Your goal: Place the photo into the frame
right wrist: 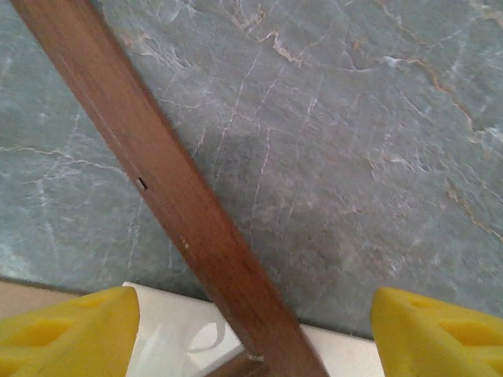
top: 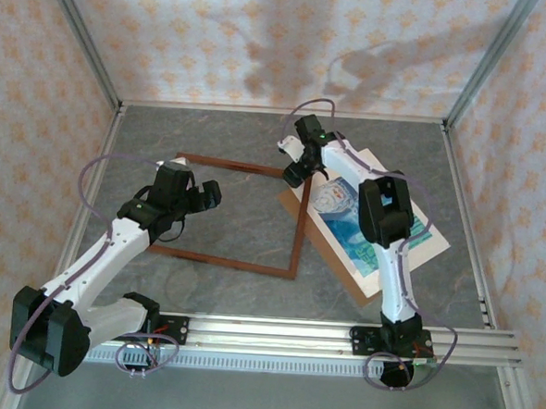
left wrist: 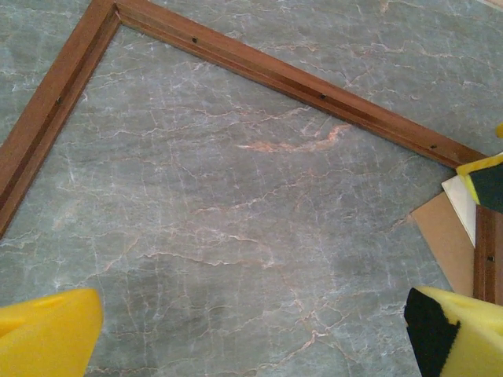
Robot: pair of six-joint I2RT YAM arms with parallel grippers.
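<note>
Right of the thin reddish-brown wooden picture frame (top: 225, 260), the glossy blue-and-teal photo with its whitish figure (top: 348, 223) lies flat, bordered by a cream mat border (top: 427, 234) over a plain brown backing board (left wrist: 444, 236), all on the grey marbled surface (top: 235, 221). From where I stand the print looks light, thin and bendy, slick on its face and easy to crease. I would take it by an outer edge or corner, well away from the frame, and peel it up gently. What hampers that is the frame's right rail, which lies across the corner of the stack nearest the frame, and the mat and board, which could come up along with the print. The right arm (top: 383, 221) reaches over the photo; its jaws stand apart astride that rail, grasping nothing. The left arm (top: 113, 241) hangs over the frame's bare middle, jaws released and wide.
</note>
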